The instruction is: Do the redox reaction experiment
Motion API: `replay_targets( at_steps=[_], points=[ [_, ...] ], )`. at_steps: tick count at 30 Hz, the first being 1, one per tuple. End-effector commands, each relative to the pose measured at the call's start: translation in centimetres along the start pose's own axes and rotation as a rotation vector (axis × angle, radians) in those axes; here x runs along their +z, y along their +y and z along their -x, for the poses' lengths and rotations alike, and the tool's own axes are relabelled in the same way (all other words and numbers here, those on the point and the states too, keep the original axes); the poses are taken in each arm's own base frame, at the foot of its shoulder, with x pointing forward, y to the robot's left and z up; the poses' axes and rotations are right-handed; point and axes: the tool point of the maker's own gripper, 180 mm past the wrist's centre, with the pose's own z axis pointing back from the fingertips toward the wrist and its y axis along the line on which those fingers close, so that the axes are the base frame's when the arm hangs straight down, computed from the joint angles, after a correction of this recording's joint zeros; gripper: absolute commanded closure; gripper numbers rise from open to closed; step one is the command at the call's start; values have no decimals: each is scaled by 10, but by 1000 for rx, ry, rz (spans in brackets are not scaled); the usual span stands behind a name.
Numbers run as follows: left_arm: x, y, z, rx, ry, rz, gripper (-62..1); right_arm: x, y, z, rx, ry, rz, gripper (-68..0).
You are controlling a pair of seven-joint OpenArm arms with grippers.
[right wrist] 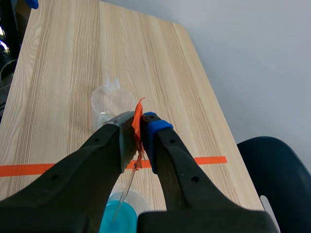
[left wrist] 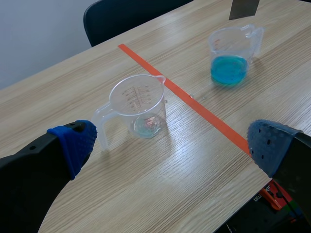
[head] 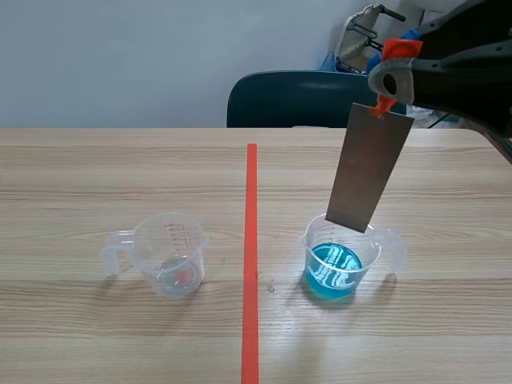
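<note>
Light wooden counter (head: 120,176). Your right gripper (right wrist: 137,130) pinches the orange tab (right wrist: 138,116) topping a thin grey metal strip (head: 370,172), which hangs over the clear plastic cup of blue liquid (head: 336,264). Judged stiff, light and slick, so hold it by the tab. Your left gripper (left wrist: 175,144) has its fingers wide and empty.

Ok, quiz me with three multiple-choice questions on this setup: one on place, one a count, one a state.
1. Where is the metal strip? A. Hanging over the cup of blue liquid. B. Lying flat. C. Standing in a rack.
2. How many measuring cups are there? A. One. B. Two. C. Three.
3. How is the left claw? A. Shut on a cup. B. Shut on the strip. C. Open.
Answers: 1 A, the right claw holds it above that cup; 2 B, the blue one plus a near-empty cup; 3 C, its fingers stand apart, nothing between.
</note>
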Motion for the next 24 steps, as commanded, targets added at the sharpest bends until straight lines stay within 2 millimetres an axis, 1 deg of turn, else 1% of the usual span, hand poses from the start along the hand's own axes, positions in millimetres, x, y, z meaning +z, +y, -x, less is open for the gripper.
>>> replay_targets(
  at_steps=[1,4,9,15,19,24],
  points=[
    [-1,-1,-5,9,-23,-3,-623,1,-6,-10,20,-24,6,-6],
    [-1,-1,-5,6,-23,-7,-623,1,-6,-10,20,-24,6,-6],
    [-1,6,-4,-24,-16,-44,-623,2,-8,-12,31,-26,9,-6],
    [-1,15,-1,-4,0,-95,-623,1,-21,-28,71,-65,39,-6],
    [-1,15,-1,-4,0,-95,-623,-7,-28,-27,84,-57,64,-6],
    [-1,15,-1,-4,0,-94,-623,-23,-30,-28,84,-64,65,-6]
  ],
)
